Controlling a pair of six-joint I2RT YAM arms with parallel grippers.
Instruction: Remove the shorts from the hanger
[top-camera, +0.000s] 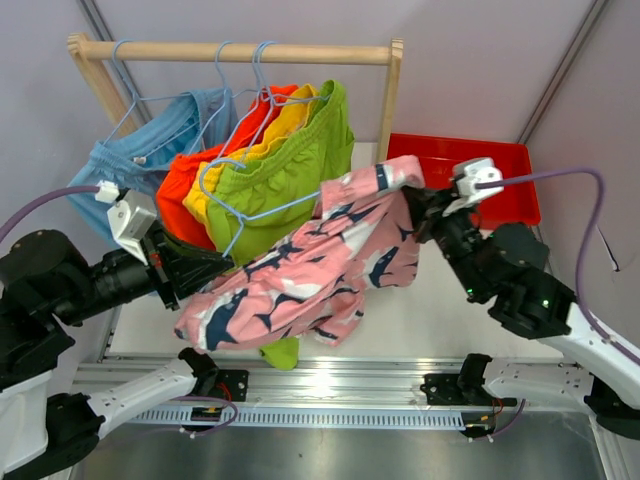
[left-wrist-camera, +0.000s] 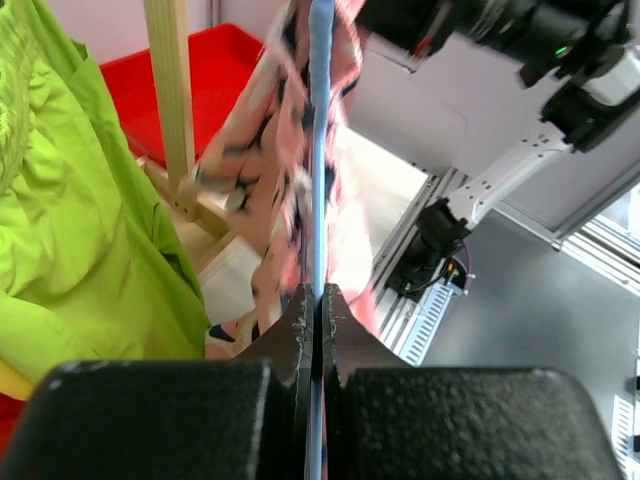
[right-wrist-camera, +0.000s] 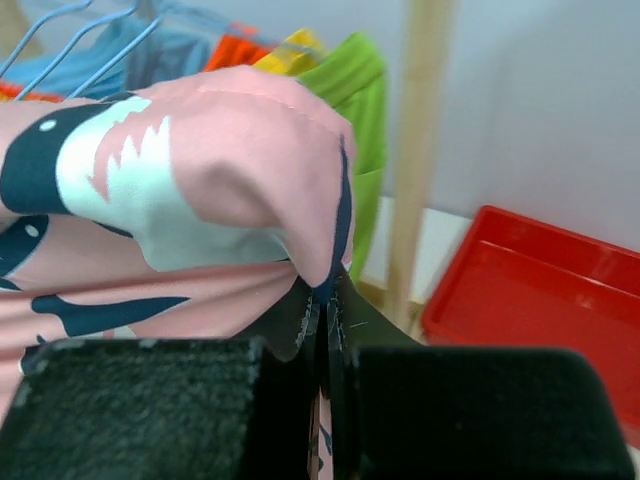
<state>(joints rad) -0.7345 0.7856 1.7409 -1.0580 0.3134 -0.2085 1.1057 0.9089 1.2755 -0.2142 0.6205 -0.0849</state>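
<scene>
The pink shorts (top-camera: 310, 270) with dark navy pattern hang off a light blue wire hanger (top-camera: 250, 213) held out in front of the rack. My left gripper (top-camera: 205, 265) is shut on that hanger's wire (left-wrist-camera: 320, 150), which runs straight up from between the jaws (left-wrist-camera: 321, 300). My right gripper (top-camera: 420, 205) is shut on the navy-trimmed edge of the pink shorts (right-wrist-camera: 200, 180), the fabric pinched between its jaws (right-wrist-camera: 327, 300). Light blue (top-camera: 150, 150), orange-red (top-camera: 185, 185), yellow (top-camera: 280, 125) and lime green shorts (top-camera: 290, 170) hang on hangers from the wooden rail (top-camera: 240, 50).
A red bin (top-camera: 480, 165) sits at the back right, behind the right arm. The rack's wooden post (top-camera: 392, 100) stands between the hanging shorts and the bin. Aluminium rails (top-camera: 330, 385) run along the near table edge.
</scene>
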